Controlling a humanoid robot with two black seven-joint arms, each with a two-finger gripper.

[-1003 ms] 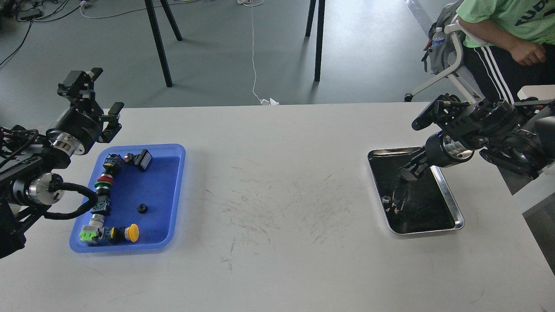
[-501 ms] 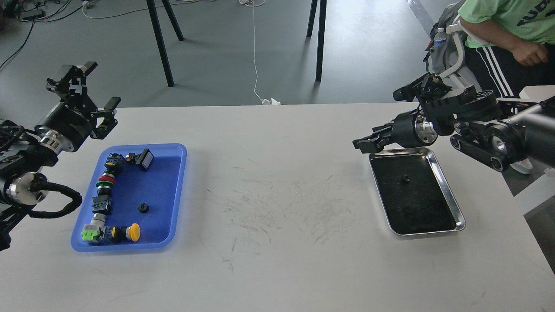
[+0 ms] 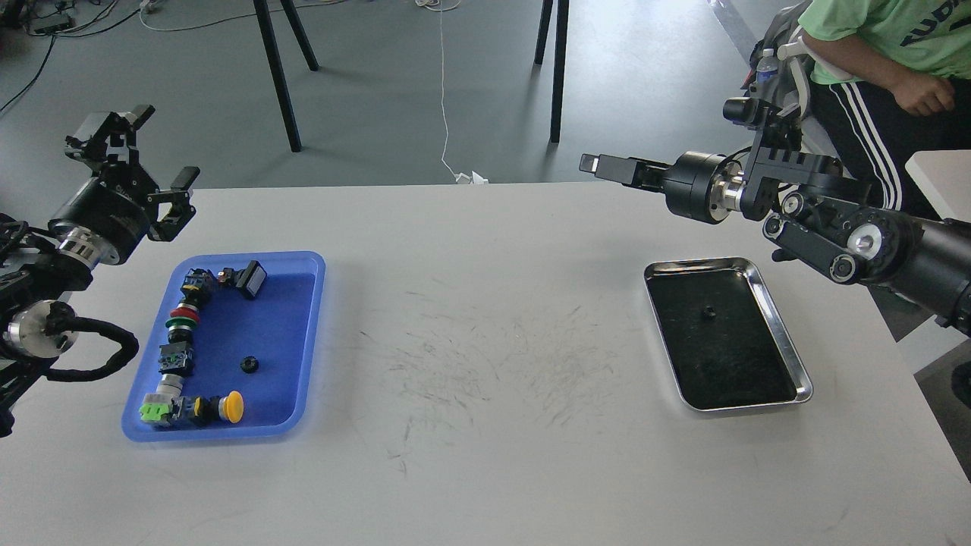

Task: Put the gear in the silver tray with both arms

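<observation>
Gear (image 3: pixel 708 312) lies in silver tray (image 3: pixel 781 334), below right pincer (image 3: pixel 599 164).

1. Trays: two, blue tray (image 3: pixel 311 334) left of frame, silver tray (image 3: pixel 781 334) right.
2. Gears: two, one (image 3: pixel 708 312) in silver, one (image 3: pixel 248 365) in blue.
3. Grippers: two.
4. Yellow button (image 3: pixel 234 406): one, lower left.

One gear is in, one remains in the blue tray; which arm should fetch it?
Probably left. Its hand hangs open just behind the blue tray holding the gear; the right hand is raised beyond the silver tray.
</observation>
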